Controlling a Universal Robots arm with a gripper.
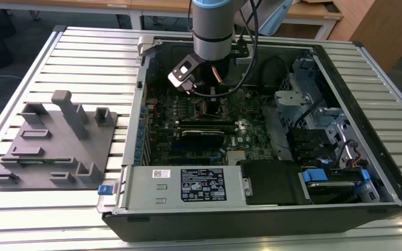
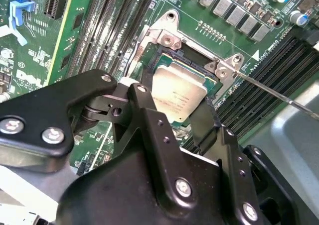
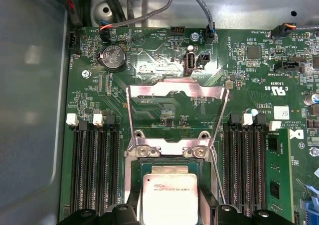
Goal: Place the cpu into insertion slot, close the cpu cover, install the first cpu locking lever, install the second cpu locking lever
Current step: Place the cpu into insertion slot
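Note:
The cpu (image 2: 177, 98), a flat square chip with a silver-grey top, lies level in the insertion slot (image 3: 167, 150), inside the slot's silvery rim. My gripper (image 2: 174, 109) stands straight over it, with a black finger (image 2: 142, 105) against one edge and the other finger against the opposite edge, shut on the chip. In the first wrist view the cpu (image 3: 170, 195) shows between the same fingertips (image 3: 130, 212). The cpu cover (image 3: 177, 90), a thin silvery frame, is swung open and lies back on the board. A thin wire locking lever (image 3: 215, 175) stands free beside the slot.
Long black memory slots (image 3: 92, 170) flank the socket on both sides. The open computer case (image 1: 368, 68) lies on a slatted table, and my arm (image 1: 215, 31) reaches down into it. A grey labelled box (image 1: 187, 183) sits at the case's near side. A grey fixture (image 1: 54, 141) stands at the exterior view's left.

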